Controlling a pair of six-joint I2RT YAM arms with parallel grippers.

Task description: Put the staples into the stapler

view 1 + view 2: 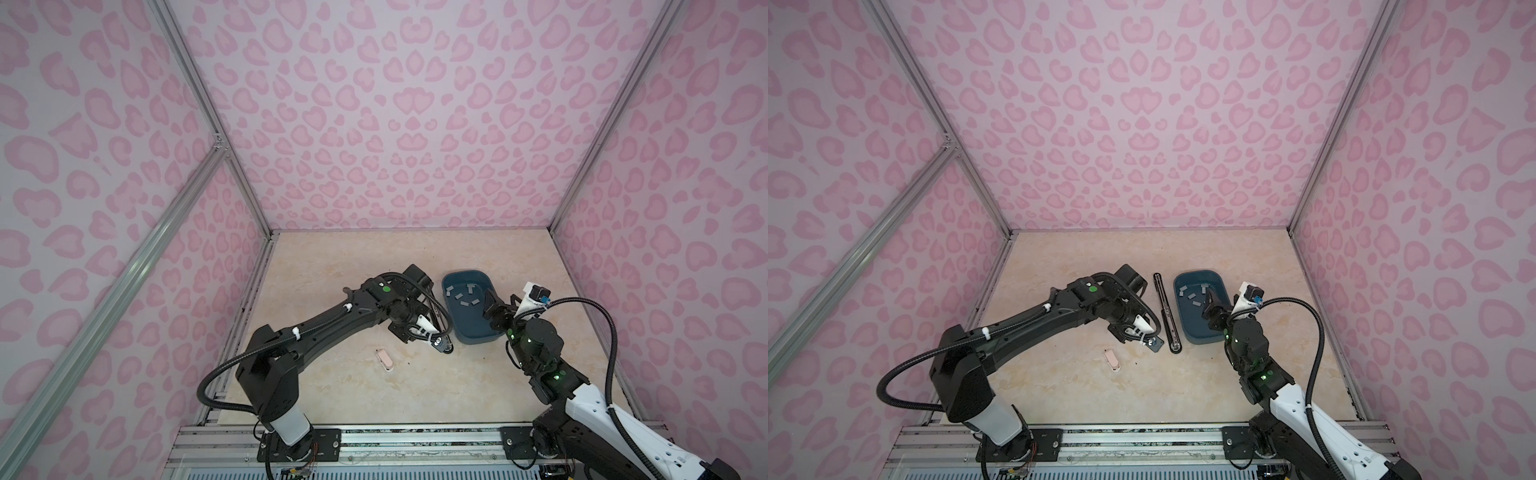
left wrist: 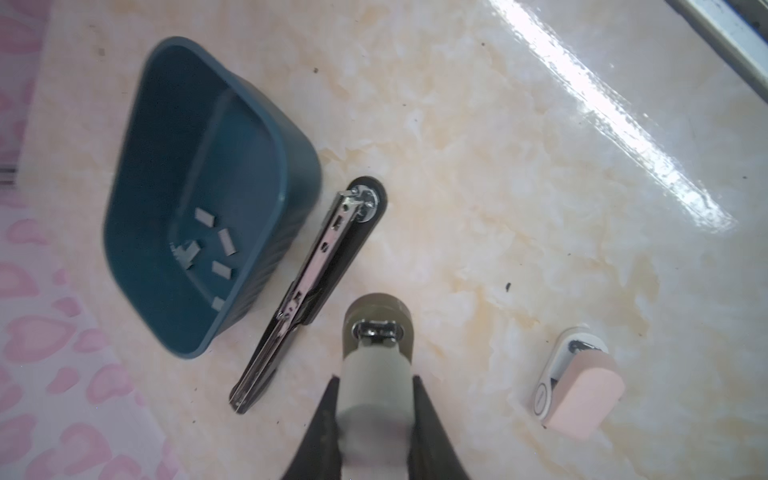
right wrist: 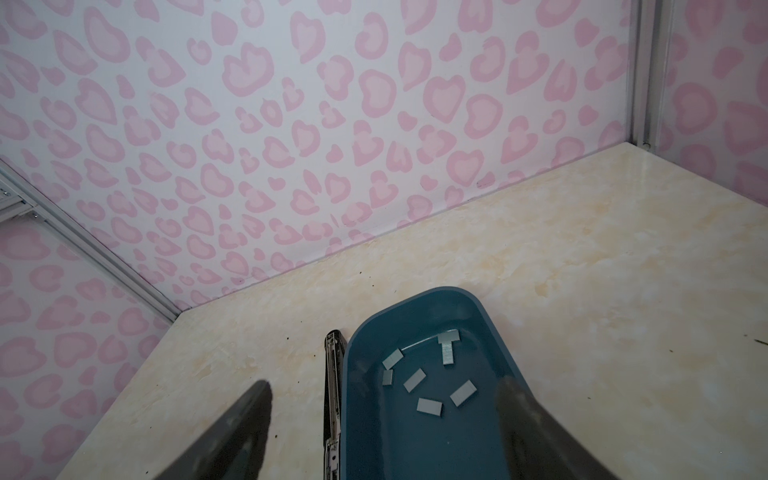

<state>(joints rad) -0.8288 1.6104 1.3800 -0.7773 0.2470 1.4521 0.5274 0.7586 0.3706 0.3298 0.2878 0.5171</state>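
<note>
— What is lying around the staples?

— The staples point(image 3: 430, 405) are lying loose on the floor of a teal bin point(image 3: 490, 324), toward its far end. A black stapler point(image 3: 332, 386), opened out flat, is lying just beside the bin, along the wall that faces the left arm. A pink stapler point(image 1: 384, 360) is lying well apart on the bench point(image 1: 374, 407), nearer the front.

— Is anything standing in the way?

— The bin's walls are ringing the strips. The right tool point(image 3: 384, 415) is hanging over the bin's near end, its fingers spread wide and gripping nothing.

— And the left tool?

— The left tool point(image 2: 376, 386) is clamping a small grey stapler point(image 2: 376, 332) by its sides, between the black stapler and the pink one. It is not touching the bench.

— What are the views showing differently?

— In a top view the left arm point(image 1: 332, 324) is hiding most of the black stapler. In a top view the black stapler point(image 1: 1167, 311) is showing whole. Only the left wrist view is showing the grip up close.
</note>
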